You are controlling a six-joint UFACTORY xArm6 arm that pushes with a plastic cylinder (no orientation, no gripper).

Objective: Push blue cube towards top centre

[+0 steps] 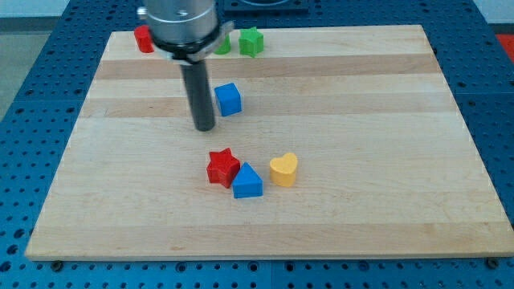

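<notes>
My tip (pixel 205 127) (plain rod, no claw to open or shut) sits just left of and slightly below the blue cube (pixel 229 99) on the desk (pixel 385 160), prob. lined up to nudge it up toward top centre.

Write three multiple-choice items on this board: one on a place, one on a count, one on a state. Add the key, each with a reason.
1. Where is my tip relative to the blue cube?
A. toward the view's lower left of it
B. at the view's right of it
C. on top of it

2. How many blue blocks are on the board?
A. one
B. two
C. three

3. How do the red star and the blue triangular block sit?
A. far apart
B. stacked
C. side by side, close together

Key: 1 A, the rod ends just left of and below the cube. 2 B, only the cube and the triangular block are blue. 3 C, they sit next to each other near the yellow heart.
</notes>
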